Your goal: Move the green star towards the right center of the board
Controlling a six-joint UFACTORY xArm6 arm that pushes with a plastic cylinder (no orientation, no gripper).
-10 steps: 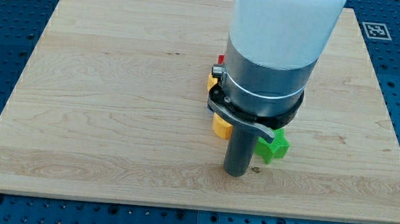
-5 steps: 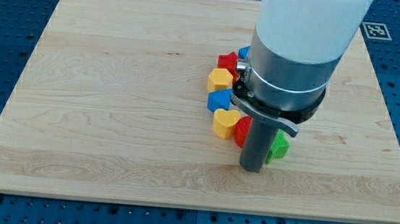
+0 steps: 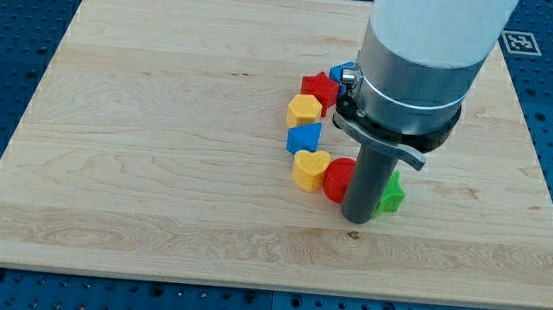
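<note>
The green star lies on the wooden board right of centre, toward the view's bottom, mostly hidden behind my rod. My tip rests on the board just left of and slightly below the star, touching or nearly touching it. A red block sits right against the rod's left side.
A curved row of blocks runs up the view from the rod: a yellow heart, a blue block, a yellow block, a red star and a blue block partly behind the arm. An AprilTag marker is at the top right.
My tip has moved right and slightly up the view, closing on the green star. The arm body shifted right, uncovering the row of blocks on the left.
</note>
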